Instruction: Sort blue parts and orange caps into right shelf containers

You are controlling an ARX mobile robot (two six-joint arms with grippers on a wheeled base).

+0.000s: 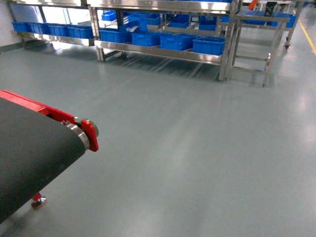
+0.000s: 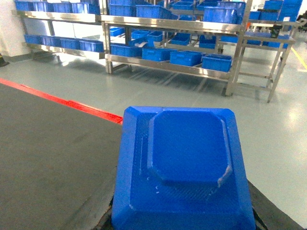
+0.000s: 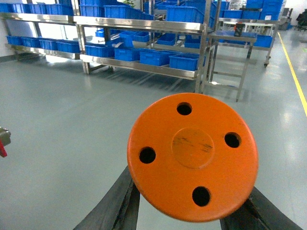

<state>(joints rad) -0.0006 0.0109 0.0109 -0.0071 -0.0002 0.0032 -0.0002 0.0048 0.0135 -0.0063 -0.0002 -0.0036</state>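
Left gripper (image 2: pixel 184 225) holds a blue part (image 2: pixel 184 165), right gripper (image 3: pixel 189 225) an orange cap (image 3: pixel 193 155); both await sorting into distant shelf crates (image 1: pixel 175 41).

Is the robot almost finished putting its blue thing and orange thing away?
Not yet. Each arm carries one piece: the blue part fills the left wrist view, the orange cap the right, black jaws showing at its lower edge. The blue crates on the steel shelf are across open floor, so delivering and dropping both remains.

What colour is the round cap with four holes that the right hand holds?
Orange; the cap shows best in the right wrist view.
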